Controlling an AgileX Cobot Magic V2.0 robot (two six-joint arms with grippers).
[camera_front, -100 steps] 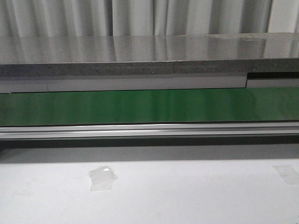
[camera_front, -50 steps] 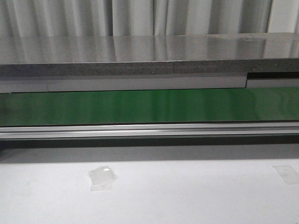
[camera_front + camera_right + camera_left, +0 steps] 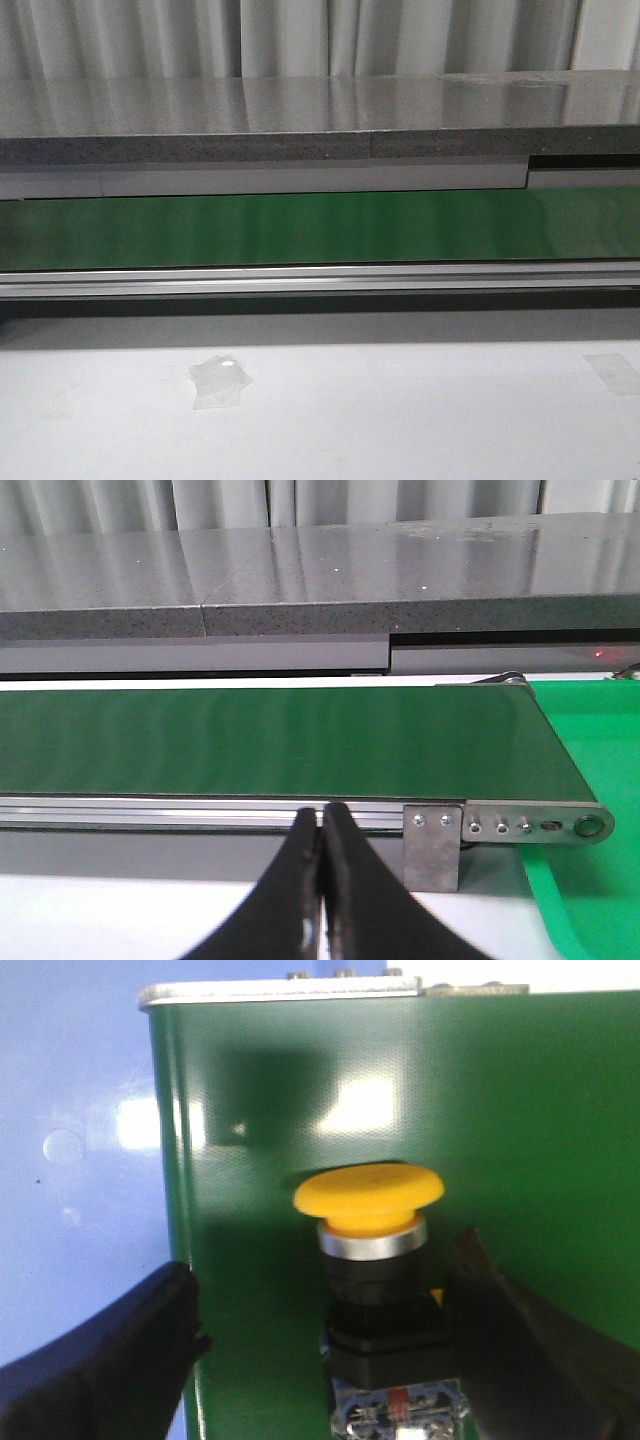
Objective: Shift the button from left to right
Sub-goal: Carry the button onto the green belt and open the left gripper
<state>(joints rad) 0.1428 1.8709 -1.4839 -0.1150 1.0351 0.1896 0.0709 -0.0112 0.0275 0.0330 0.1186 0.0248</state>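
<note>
1. My left pincer is spread wide, one dark finger on each side of the button. The finger on one flank sits close against the black body; the other finger stands well apart from it. Nothing is pinched yet.
2. The button lies on its side between those fingers on the green belt, its yellow cap beyond the fingertips, with the silver collar and black body below it and the red-blue marks nearest the wrist.
3. I judge the step in hand to be the grasp. To do it well, I centre the pincer first so both fingers meet the body together; closing as things stand could shove the button sideways.
4. I aim for the black boxy body, not the rounded cap or the collar, since flat faces should hold better.
5. The belt's edge lies just past the far finger, with pale bench beyond it, so any sideways push goes toward that edge.
6. My right pincer is pressed together, empty, short of the conveyor rail; there I wait.
</note>
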